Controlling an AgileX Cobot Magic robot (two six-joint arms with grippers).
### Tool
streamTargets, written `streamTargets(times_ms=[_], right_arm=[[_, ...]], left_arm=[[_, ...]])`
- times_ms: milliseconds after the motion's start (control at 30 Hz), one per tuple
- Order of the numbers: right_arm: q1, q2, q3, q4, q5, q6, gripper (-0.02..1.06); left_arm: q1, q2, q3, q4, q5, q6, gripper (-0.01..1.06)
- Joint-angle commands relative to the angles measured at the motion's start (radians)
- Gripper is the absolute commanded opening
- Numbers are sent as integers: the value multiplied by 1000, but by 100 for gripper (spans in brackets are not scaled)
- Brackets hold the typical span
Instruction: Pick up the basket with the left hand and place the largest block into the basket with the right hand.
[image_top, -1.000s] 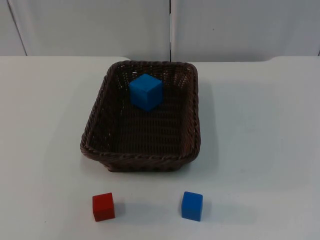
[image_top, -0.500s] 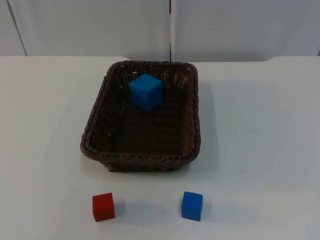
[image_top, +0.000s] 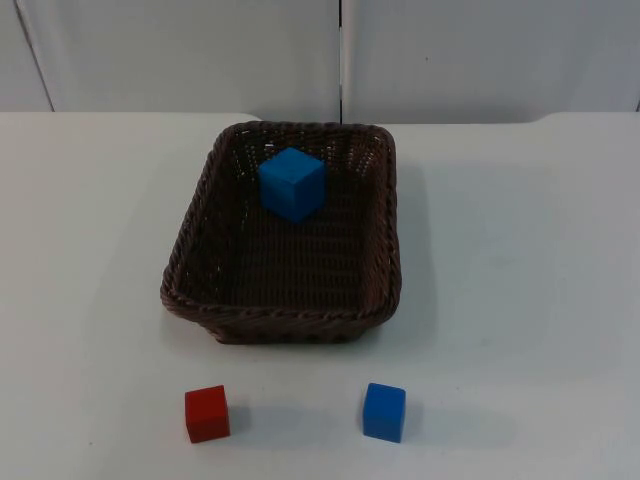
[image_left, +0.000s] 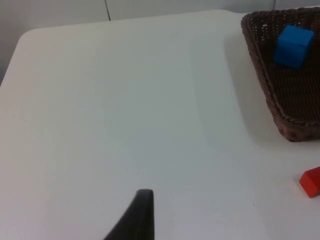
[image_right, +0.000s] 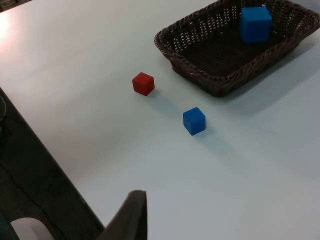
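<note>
Left gripper (image_left: 140, 212): hangs above bare table (image_top: 520, 250) well to the left of the basket, clear of everything. Holds nothing. Claw apart or together: cannot tell from here. Arm looks to be waiting.

Red block (image_top: 207, 413): small, sits alone on the table in front of the basket's left near corner, well apart from it.

Basket (image_top: 185, 260): dark brown wicker, flat on the table at centre, nobody holding it. Not lifted.

Large blue block (image_top: 292, 183): the biggest of the three, lies inside the basket towards its far end, turned a little askew to the walls. This is the task's block, and it is already where it was meant to go.

Small blue block (image_top: 384, 411): on the table in front of the basket's right near corner, level with the red one, well apart from it.

Right gripper (image_right: 133, 212): held high off to the right, near the table's front edge, looking back over both small blocks towards the basket. Empty. Claw state: cannot tell.

Change over the last second: cannot tell for the claws. Blocks and basket sit exactly as before, and no arm has entered the overhead view.

Reading: block delivered, basket set down, both arms drawn back. I judge the task finished, or as good as, with nothing left but idling.
</note>
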Motion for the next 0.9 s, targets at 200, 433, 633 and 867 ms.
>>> streamTargets(times_ms=[200, 433, 633, 867], right_arm=[[5, -3, 0, 0, -4, 1, 105], [5, -3, 0, 7, -4, 1, 105], [5, -3, 0, 8, -5, 1, 105], [4, -3, 0, 8, -5, 1, 105]], left_arm=[[-5, -4, 5, -8, 0, -6, 105], [-5, -4, 5, -8, 0, -6, 105], [-5, -4, 5, -8, 0, -6, 105], [21, -4, 5, -2, 0, -4, 105]])
